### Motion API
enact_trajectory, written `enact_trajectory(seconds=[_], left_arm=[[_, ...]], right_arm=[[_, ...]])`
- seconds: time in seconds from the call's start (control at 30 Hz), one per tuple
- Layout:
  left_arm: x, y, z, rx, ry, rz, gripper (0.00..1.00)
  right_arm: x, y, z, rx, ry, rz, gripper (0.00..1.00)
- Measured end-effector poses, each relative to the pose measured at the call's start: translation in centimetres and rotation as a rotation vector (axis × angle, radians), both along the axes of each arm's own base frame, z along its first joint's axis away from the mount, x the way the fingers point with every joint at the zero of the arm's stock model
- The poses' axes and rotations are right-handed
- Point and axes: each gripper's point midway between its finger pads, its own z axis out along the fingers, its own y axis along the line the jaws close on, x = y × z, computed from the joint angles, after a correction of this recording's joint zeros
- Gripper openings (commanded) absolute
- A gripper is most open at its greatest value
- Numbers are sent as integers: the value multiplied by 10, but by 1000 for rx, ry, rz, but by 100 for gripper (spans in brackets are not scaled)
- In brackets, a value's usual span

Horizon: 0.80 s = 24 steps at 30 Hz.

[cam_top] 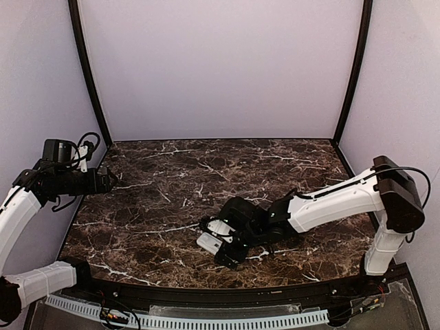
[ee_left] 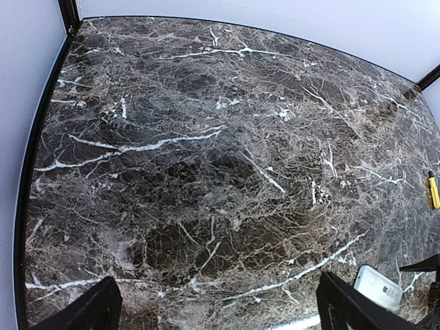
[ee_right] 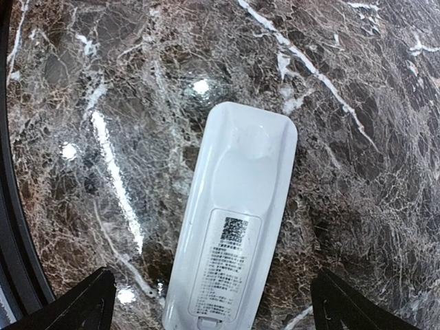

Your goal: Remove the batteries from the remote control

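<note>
The remote control point(ee_right: 234, 220) lies flat on the marble table point(cam_top: 172, 172), back face up. Its printed battery cover point(ee_right: 227, 271) is closed, so the batteries are hidden. My right gripper point(ee_right: 212, 292) hovers open just above the remote's cover end, one finger point(ee_right: 89, 302) on each side and neither touching it. From above, the right gripper point(cam_top: 215, 240) straddles the white remote point(cam_top: 209, 242) near the table's front middle. My left gripper point(cam_top: 108, 180) is raised at the left edge, open and holding nothing. Its wrist view shows the remote point(ee_left: 377, 287) far to the lower right.
A small yellow stick point(ee_left: 433, 190) lies on the marble toward the right side. Black frame posts point(cam_top: 89, 75) stand at the back corners against pale walls. A black rail point(cam_top: 206, 292) borders the table's front edge.
</note>
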Motion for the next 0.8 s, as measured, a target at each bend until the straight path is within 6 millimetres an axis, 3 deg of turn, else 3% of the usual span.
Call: enact_trajectory(seconds=[0.47,0.8], left_arm=[[0,0,0,0,1,0,100],[0,0,-1,0,2,0,100]], right_arm=[[6,-8,-28,-82,-22,-48,85],[5,-6,-29,-74,-18,-56,62]])
